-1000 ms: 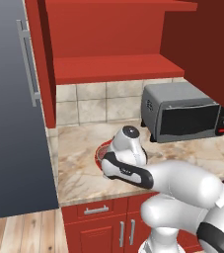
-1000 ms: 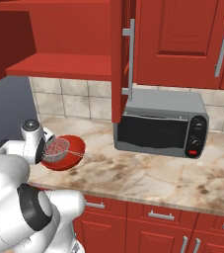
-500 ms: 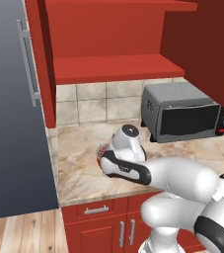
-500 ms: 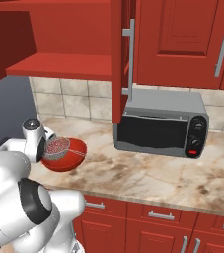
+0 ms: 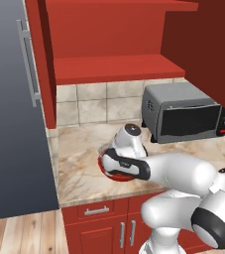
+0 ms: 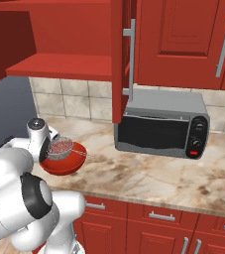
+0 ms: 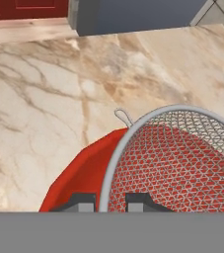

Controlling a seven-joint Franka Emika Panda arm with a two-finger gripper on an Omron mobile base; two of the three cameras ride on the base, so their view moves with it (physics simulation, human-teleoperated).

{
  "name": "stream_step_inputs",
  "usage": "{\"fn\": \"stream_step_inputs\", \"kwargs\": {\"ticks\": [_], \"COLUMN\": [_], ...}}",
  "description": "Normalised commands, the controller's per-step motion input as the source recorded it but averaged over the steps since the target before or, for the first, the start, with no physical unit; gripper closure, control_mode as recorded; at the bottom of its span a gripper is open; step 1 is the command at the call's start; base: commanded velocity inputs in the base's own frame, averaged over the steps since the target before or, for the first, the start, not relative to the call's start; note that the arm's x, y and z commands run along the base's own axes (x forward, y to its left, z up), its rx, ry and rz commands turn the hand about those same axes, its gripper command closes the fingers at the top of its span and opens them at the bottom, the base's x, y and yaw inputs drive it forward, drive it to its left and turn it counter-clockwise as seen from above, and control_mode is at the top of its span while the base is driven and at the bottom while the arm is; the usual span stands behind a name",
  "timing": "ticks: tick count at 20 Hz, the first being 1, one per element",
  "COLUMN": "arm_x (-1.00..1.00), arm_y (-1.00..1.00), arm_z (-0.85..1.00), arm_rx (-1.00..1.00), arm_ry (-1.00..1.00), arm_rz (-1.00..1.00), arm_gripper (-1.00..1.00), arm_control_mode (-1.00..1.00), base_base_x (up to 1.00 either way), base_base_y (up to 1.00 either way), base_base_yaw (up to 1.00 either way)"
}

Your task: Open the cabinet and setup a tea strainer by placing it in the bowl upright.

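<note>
Where arm hides bowl [image 5: 115, 173], strainer [image 6: 60, 148] rim gripped

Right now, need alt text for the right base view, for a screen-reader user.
A white robot arm's gripper holds a small round grey mesh tea strainer upright over a glossy red round bowl on a marble-look counter. A grey toaster oven sits to the right, under a red wall cabinet with its door open.

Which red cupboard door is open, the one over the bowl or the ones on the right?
The cabinet above the bowl is open: its door swings out edge-on, showing bare red shelves. The doors on the right sit flat and shut.
</note>
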Motion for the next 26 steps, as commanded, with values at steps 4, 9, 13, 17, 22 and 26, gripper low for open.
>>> {"fn": "stream_step_inputs", "kwargs": {"ticks": [4,9,13,17,22,26], "arm_x": [0.0,0.0,0.0,0.0,0.01,0.0], "arm_y": [-0.25,-0.11,0.0,0.0,0.01,0.03], "arm_z": [-0.01,-0.04,-0.08,-0.04,-0.06,-0.14], "arm_rx": [0.0,0.0,0.0,0.0,0.0,0.0], "arm_ry": [-0.02,0.0,0.0,0.0,0.01,0.05], "arm_rz": [0.0,0.0,0.0,0.0,0.0,0.0], "arm_gripper": [1.0,1.0,1.0,1.0,1.0,-1.0], "arm_control_mode": [-1.0,-1.0,-1.0,-1.0,-1.0,-1.0], "base_base_x": [0.0,0.0,0.0,0.0,0.0,0.0], "base_base_y": [0.0,0.0,0.0,0.0,0.0,0.0], "base_base_yaw": [0.0,0.0,0.0,0.0,0.0,0.0]}}
